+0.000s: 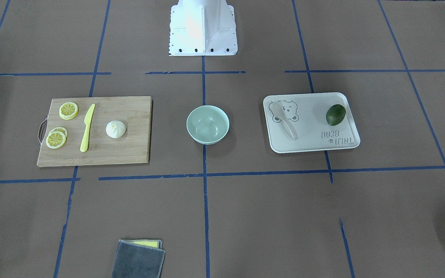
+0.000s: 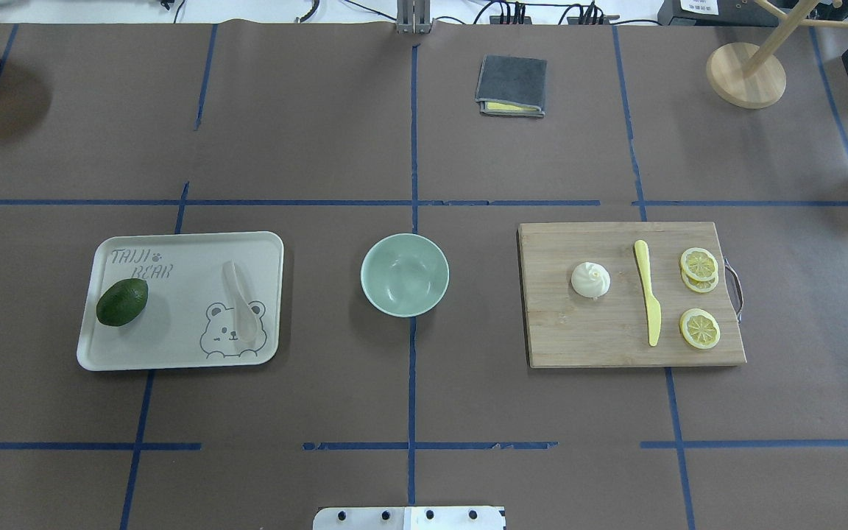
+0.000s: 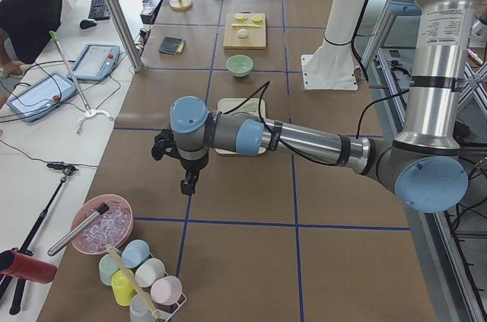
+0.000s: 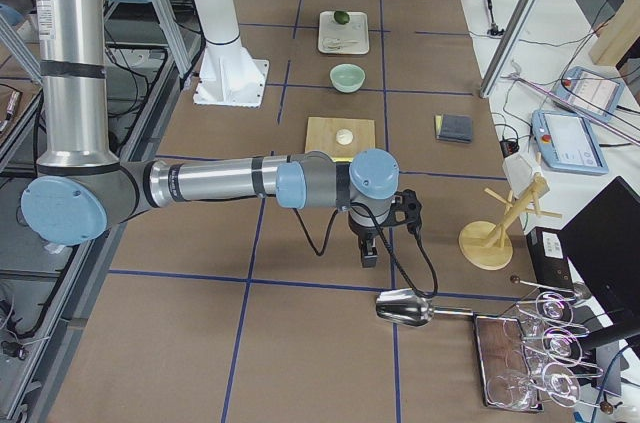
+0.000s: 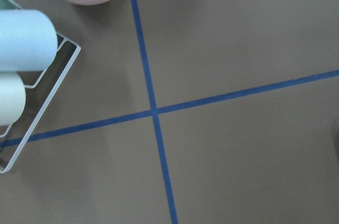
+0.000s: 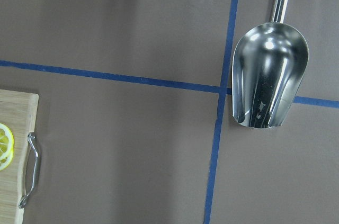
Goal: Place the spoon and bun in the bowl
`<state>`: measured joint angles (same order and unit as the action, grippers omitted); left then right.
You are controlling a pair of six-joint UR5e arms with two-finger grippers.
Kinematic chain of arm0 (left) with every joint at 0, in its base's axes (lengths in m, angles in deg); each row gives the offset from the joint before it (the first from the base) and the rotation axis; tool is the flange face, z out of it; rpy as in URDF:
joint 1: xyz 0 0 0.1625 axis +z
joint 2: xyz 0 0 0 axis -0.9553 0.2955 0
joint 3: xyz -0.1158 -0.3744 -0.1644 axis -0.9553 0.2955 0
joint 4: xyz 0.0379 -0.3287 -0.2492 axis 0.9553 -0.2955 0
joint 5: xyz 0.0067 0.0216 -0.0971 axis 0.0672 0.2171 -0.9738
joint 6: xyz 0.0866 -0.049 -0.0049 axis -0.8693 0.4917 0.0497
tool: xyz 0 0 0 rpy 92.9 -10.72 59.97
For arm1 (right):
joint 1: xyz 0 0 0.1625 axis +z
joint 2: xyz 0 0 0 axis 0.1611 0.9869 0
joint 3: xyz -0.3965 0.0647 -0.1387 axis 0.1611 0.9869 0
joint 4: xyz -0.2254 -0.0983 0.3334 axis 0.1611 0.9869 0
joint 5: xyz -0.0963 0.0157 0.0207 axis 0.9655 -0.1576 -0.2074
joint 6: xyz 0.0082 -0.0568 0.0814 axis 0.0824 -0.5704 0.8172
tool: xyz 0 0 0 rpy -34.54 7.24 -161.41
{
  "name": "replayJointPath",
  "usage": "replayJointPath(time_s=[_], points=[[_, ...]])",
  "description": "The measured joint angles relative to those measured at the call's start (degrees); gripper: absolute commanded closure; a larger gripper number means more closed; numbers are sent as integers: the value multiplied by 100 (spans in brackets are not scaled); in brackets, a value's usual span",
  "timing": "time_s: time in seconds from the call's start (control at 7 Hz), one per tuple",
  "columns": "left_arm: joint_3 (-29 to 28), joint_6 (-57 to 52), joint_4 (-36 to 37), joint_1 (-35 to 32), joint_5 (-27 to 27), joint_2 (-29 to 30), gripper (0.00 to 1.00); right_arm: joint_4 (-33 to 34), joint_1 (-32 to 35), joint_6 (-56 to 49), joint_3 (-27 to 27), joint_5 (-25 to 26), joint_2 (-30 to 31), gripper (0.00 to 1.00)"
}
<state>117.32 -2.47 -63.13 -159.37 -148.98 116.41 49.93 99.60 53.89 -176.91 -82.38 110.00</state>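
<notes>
Mint-green, the bowl (image 2: 404, 274) sat between the spoon (image 2: 240, 305) on the tray (image 2: 174, 331) and the bun (image 2: 590, 280) on the board (image 2: 556, 338); the left fingers (image 3: 186, 183) and right fingers (image 4: 367, 253) hung well away, open or closed impossible to tell, so each likely needed a top-down reach.

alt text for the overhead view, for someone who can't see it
An empty mint bowl sits mid-table between a cream tray on the view's left, holding a spoon and an avocado, and a wooden board on the right with a bun, a yellow knife and lemon slices.
</notes>
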Motion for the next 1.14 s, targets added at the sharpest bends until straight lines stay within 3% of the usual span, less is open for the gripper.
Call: replayJointPath(time_s=[0.57,1.14], points=[[1049,2097,-18,1182,281,346,0,1,-27,557,-113,-14,-349,0],[1134,5163,-333,2785,1090,1129,0,-9,-391,1289,-511,-21,-409,0]])
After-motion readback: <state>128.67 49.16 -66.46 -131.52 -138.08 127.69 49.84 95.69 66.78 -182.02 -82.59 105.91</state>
